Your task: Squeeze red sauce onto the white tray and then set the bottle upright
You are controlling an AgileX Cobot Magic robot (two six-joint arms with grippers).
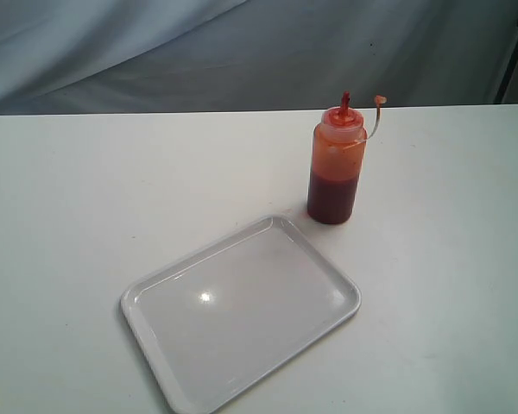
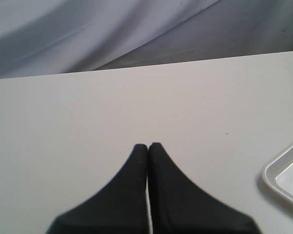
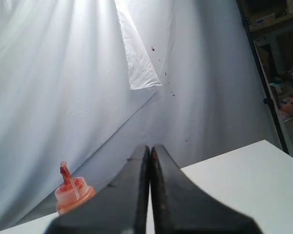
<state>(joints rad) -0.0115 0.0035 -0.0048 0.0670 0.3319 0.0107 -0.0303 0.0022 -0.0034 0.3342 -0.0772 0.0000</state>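
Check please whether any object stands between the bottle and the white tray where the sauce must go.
Nothing visible does. The bottle stands upright on the table near the white tray, by its far corner and not touching it. Only bare table lies between them.

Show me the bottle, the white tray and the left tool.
bottle [image 1: 335, 177], exterior view, lower body.
white tray [image 1: 259, 321], exterior view, bare floor.
left tool [image 2: 148, 146], left wrist view, between its tips.
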